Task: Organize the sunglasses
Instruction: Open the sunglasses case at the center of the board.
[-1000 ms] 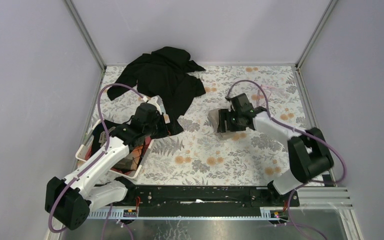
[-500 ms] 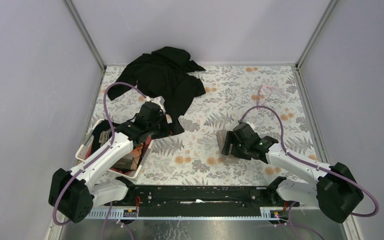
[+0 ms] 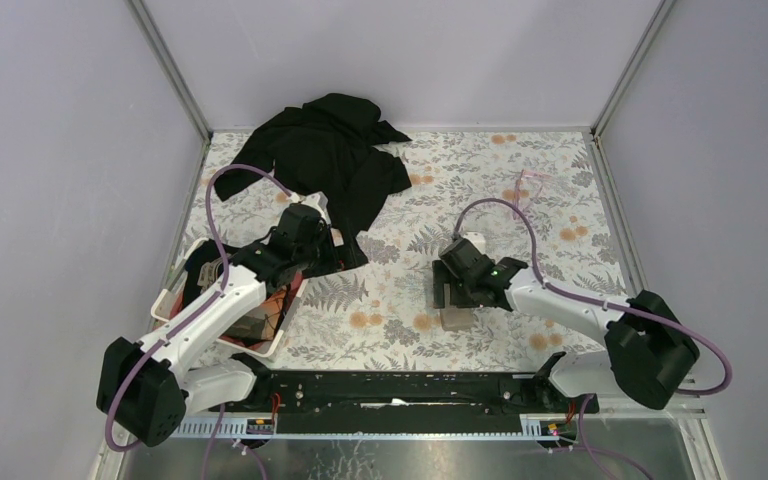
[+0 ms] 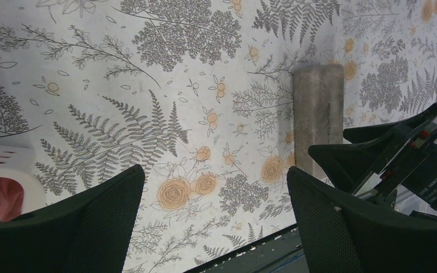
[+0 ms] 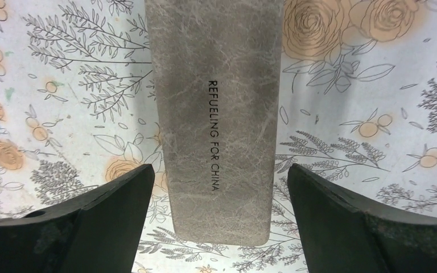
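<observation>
The sunglasses are a thin pink frame lying on the table at the back right, far from both grippers. The closed grey-brown case lies flat on the table in the near middle. In the right wrist view the case lies between the spread fingers of my right gripper, which do not touch it. In the top view my right gripper hovers over the case. My left gripper is open and empty beside the basket. In the left wrist view the left gripper faces the case.
A black garment lies crumpled at the back left. A white basket with several items stands at the left, next to the left arm; its corner shows in the left wrist view. A black rail runs along the near edge.
My right arm brought the case from the middle of the table toward the near edge. The case now lies on the table between open fingers. The left arm shifted only slightly.
</observation>
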Robot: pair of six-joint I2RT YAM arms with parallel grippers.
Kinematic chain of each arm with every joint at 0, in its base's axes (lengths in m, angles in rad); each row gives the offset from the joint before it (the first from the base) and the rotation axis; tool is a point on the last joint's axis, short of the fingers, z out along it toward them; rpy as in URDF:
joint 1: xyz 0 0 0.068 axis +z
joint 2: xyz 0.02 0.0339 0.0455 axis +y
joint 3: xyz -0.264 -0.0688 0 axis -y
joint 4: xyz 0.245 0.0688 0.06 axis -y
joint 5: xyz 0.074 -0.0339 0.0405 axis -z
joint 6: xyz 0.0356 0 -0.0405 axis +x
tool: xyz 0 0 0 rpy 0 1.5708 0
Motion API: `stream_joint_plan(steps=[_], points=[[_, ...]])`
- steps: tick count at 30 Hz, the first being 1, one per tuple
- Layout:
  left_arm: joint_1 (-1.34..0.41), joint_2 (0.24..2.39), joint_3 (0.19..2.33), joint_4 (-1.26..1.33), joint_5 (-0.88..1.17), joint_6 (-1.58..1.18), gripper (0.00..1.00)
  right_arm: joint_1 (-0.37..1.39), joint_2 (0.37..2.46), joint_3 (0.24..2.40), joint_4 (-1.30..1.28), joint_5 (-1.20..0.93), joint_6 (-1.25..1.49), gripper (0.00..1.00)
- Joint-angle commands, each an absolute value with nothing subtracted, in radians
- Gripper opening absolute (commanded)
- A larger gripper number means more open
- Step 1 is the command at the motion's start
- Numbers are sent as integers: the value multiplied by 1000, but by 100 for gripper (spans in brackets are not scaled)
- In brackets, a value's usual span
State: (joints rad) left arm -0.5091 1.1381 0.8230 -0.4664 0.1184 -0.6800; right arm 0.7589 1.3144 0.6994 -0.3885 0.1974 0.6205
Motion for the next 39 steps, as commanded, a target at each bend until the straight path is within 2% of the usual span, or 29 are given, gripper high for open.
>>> stream_joint_plan(steps=[1,8,9,13,15,18,21,23,26,32,39], points=[[-503,1120,818,-449,40,-713,99,801,1388,780,-469,310,551,92],[-503,1116,801,-447,-52,-758,99,821,1446,752,-438,304,567,88],[-503,1115,796,-446,-70,-773,99,823,1446,748,-432,301,571,85],[-502,1118,802,-462,-113,-830,99,826,1392,743,-414,273,579,57],[-500,1140,838,-493,-88,-818,99,826,1316,733,-363,202,557,51],[-499,1147,864,-482,6,-781,99,827,1173,697,-219,20,542,49],[-498,1067,807,-327,214,-759,99,825,1072,667,-53,-196,551,48],[-476,1013,756,-213,406,-773,99,809,1051,647,87,-350,591,51],[-445,957,694,-93,549,-813,99,760,1088,617,272,-538,707,51],[-377,913,656,-15,661,-877,99,665,1169,492,718,-701,1011,48],[-374,925,590,106,724,-962,99,658,1214,465,919,-735,1172,45]])
